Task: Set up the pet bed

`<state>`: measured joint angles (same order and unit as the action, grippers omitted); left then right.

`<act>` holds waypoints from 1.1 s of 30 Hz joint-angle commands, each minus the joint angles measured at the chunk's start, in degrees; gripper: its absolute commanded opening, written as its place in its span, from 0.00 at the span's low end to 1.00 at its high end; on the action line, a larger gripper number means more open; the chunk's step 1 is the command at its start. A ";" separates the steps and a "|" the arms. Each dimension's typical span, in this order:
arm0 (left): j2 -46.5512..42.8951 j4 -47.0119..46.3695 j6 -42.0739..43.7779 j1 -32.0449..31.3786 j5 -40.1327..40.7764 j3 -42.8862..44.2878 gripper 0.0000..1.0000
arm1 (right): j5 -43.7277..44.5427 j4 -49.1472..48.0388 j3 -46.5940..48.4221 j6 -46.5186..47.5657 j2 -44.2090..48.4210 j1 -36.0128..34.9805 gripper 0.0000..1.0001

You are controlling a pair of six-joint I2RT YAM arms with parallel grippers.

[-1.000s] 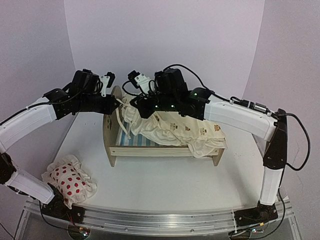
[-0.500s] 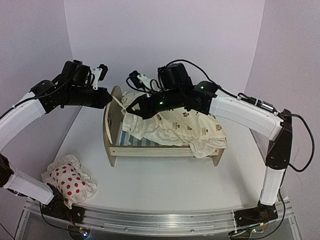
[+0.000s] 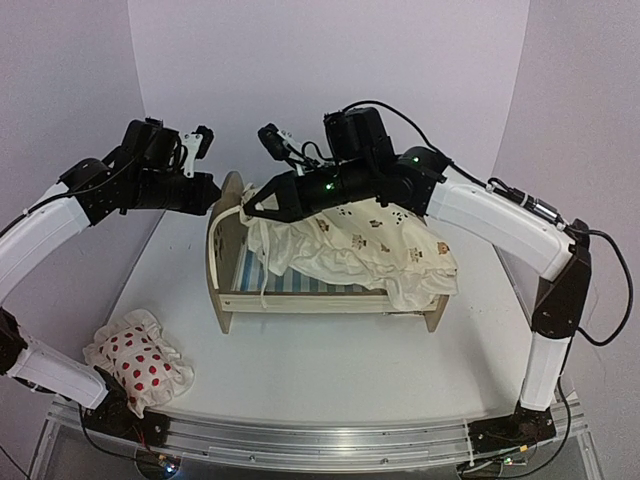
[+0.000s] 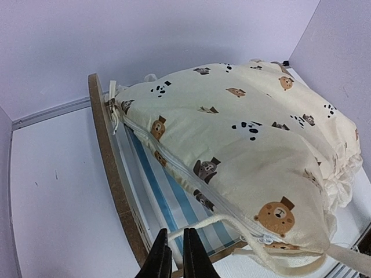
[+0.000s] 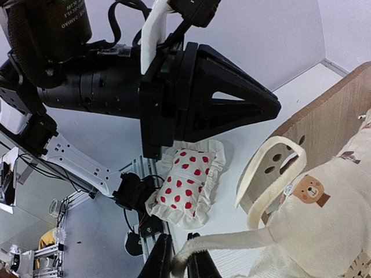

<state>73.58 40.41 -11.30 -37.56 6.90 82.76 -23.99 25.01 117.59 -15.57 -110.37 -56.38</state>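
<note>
The pet bed (image 3: 228,300), a light-wood frame with a blue-and-white striped base (image 4: 159,194), stands mid-table with its rounded headboard (image 3: 226,210) to the left. The cream animal-print cushion (image 3: 370,240) lies bunched over the bed and hangs over the right end. My left gripper (image 3: 213,193) hovers just left of the headboard, shut on nothing. My right gripper (image 3: 248,207) is above the headboard end, shut on a cream cushion tie (image 5: 232,240) and holding that cushion corner up. The headboard also shows in the right wrist view (image 5: 324,119).
The small white pillow with red spots (image 3: 138,362) lies at the front left of the table, also in the right wrist view (image 5: 188,182). The left arm's wrist (image 5: 174,87) is close in front of the right gripper. Purple walls enclose the table.
</note>
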 commanded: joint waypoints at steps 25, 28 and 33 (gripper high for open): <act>-3.27 -1.48 2.80 0.12 -5.39 -8.06 0.59 | 2.05 -2.68 -11.29 2.64 -3.94 -0.15 0.33; -4.05 -2.56 0.65 0.12 -4.52 -9.18 0.59 | 0.02 -2.68 -11.58 4.44 -5.14 -0.67 0.52; -5.42 -3.08 -1.24 0.12 -2.33 -10.78 0.59 | 4.54 -2.81 -15.68 10.37 -5.30 -4.14 0.65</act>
<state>70.80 39.62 -10.30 -37.56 2.39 72.92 -21.36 23.06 104.71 -11.64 -114.76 -57.22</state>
